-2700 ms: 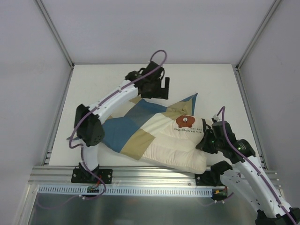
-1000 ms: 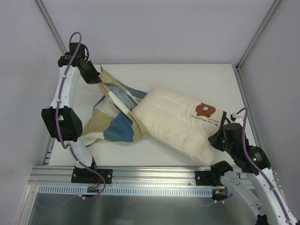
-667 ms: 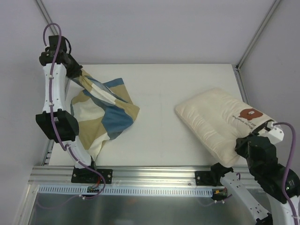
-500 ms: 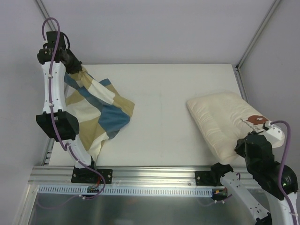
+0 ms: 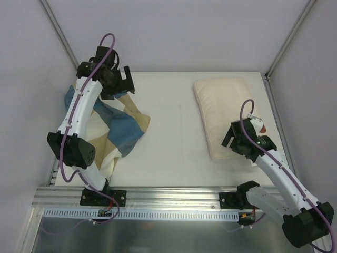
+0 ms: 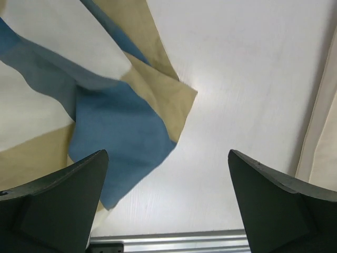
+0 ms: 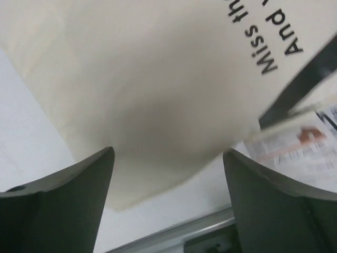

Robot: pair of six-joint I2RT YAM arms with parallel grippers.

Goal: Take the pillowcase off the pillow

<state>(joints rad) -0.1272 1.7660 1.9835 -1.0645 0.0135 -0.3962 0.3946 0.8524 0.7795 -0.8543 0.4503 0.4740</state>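
Observation:
The checked blue, tan and cream pillowcase (image 5: 122, 128) lies crumpled and apart from the pillow on the left of the table; its blue and tan folds (image 6: 105, 116) show in the left wrist view. My left gripper (image 5: 126, 83) hangs open above its far edge with nothing between the fingers (image 6: 52, 205). The plain cream pillow (image 5: 221, 110) lies bare at the back right. My right gripper (image 5: 231, 141) stands open just over the pillow's near end (image 7: 158, 79), touching nothing. Printed words and a small label (image 7: 310, 137) show there.
The white table (image 5: 179, 105) lies between the two cloths. An aluminium rail (image 5: 158, 197) runs along the near edge and slanted frame posts (image 5: 60, 34) rise at the back corners. The pillow's long edge (image 6: 321, 137) shows at the right of the left wrist view.
Both grippers have opened. The pillowcase dropped from the left gripper onto the table's left. The right gripper let go of the pillow, which now lies farther back, and swung in over its near end.

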